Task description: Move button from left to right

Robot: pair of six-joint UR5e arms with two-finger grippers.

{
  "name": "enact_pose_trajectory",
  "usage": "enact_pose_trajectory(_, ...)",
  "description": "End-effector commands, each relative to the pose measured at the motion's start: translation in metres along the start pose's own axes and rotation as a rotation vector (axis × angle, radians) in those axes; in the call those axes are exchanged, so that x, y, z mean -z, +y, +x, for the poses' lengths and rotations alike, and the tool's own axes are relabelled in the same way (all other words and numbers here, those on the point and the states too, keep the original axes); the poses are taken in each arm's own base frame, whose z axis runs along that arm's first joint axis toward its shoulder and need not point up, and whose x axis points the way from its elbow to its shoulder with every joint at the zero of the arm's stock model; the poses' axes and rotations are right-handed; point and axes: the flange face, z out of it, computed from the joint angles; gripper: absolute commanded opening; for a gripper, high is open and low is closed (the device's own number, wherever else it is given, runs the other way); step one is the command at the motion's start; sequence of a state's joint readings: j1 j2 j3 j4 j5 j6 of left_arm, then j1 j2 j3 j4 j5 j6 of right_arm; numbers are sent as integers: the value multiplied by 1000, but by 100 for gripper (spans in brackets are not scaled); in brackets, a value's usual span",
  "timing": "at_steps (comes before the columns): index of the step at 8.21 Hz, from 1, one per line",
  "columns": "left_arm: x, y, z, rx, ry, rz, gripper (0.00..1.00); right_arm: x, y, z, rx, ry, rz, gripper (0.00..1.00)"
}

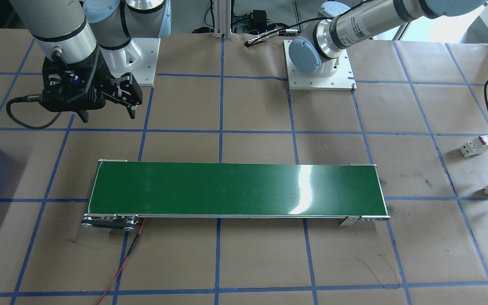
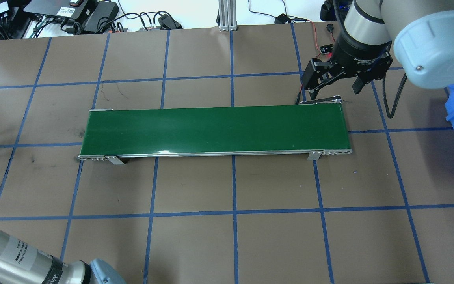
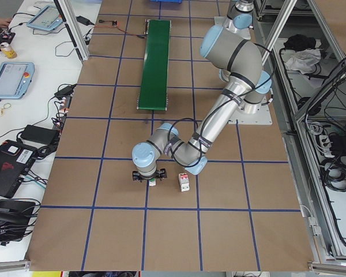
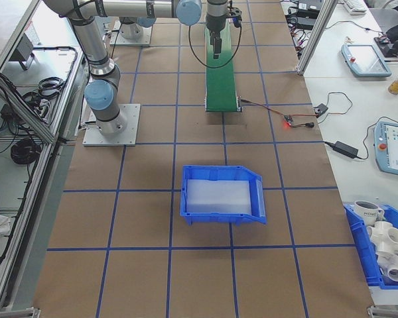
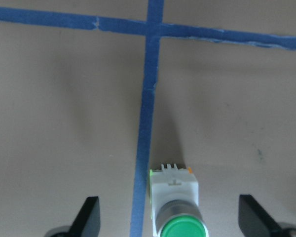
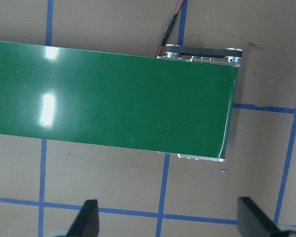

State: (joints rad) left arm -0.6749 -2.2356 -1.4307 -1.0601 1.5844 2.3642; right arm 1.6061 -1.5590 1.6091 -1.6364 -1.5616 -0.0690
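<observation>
With its fingers (image 5: pixel 91 217) apart astride the button (image 5: pixel 176 207) near the worktop's left end, the left gripper (image 5: pixel 170 219) should descend centred, then close squarely.

Button (image 5: pixel 177 207) between left pincer (image 5: pixel 168 222) tips

We see even, bright indoor light in all views. Glare streaks cross the green belt (image 1: pixel 235 189). Soft shadows fall beside the button (image 5: pixel 175 207), which sits between the left gripper's (image 5: pixel 170 224) fingertips. The button's near cap is slightly soft-focused; backgrounds beyond the table overexpose.
</observation>
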Motion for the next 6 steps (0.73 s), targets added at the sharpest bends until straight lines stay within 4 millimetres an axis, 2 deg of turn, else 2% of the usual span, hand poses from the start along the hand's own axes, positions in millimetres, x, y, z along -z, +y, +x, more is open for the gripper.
enact_pose_trajectory(1, -1, 0, 0, 2, 0, 2, 90, 0, 0, 0, 0, 0, 0, 100)
enact_pose_trajectory(4, -3, -1, 1, 3, 4, 4, 82, 0, 0, 0, 0, 0, 0, 100)
enact_pose_trajectory(5, -3, 0, 1, 6, 4, 4, 70, 1, 0, 0, 0, 0, 1, 100)
enact_pose_trajectory(6, -5, 0, 2, 20, 7, 6, 66, 1, 0, 0, 0, 0, 1, 100)
